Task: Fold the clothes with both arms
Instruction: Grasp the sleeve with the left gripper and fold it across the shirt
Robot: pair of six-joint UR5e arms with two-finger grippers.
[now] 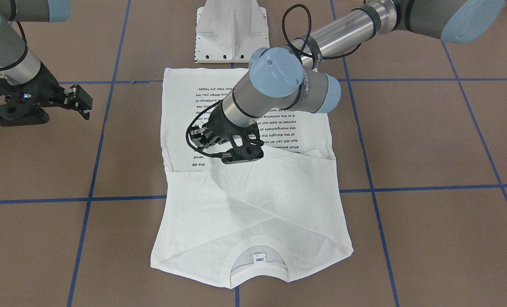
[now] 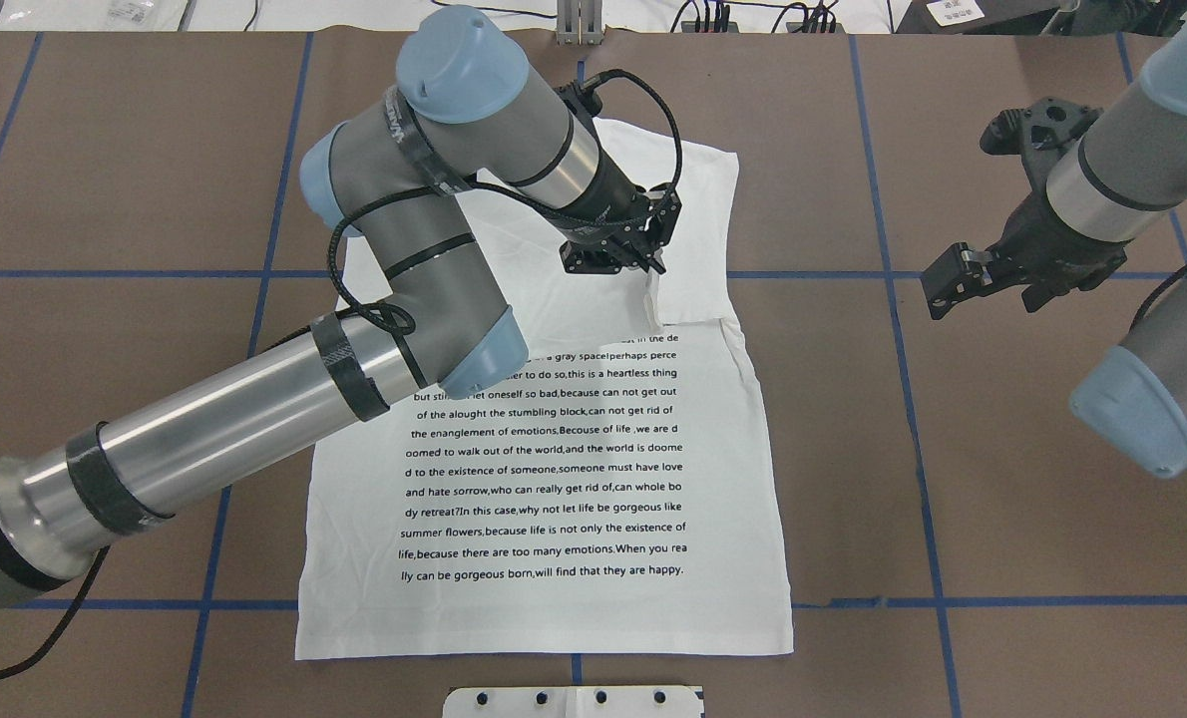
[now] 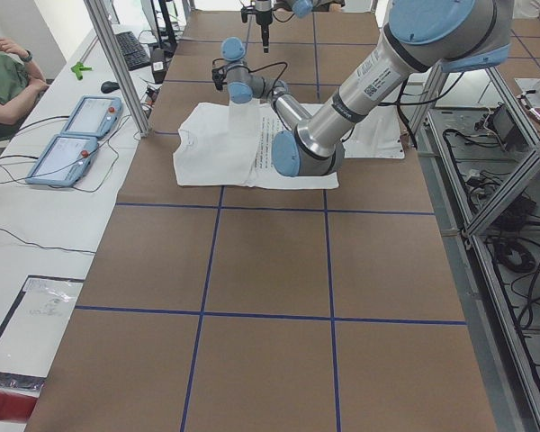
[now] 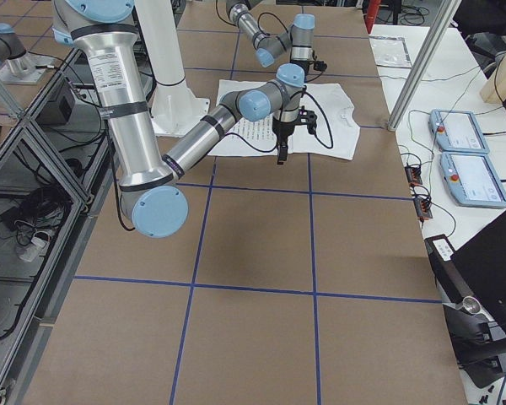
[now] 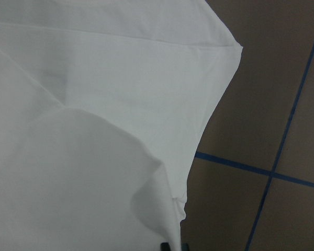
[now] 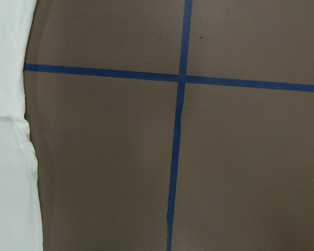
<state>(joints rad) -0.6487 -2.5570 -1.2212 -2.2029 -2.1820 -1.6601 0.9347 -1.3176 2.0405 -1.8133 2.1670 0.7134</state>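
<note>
While left jaws pinch the T-shirt [image 2: 738,479] reading "summer flowers", right jaws hang spread.

T-shirt [image 2: 544,469] lies on table [image 2: 1002,499] beneath left pincer [image 2: 646,265].

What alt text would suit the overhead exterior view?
The left gripper pinches a fold of the white T-shirt, which lies print-up on the brown table. The right gripper hovers open beside it, off the cloth.

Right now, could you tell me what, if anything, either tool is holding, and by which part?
The left tool pinches the T-shirt by the end of a folded-over flap; the right tool holds nothing.
</note>
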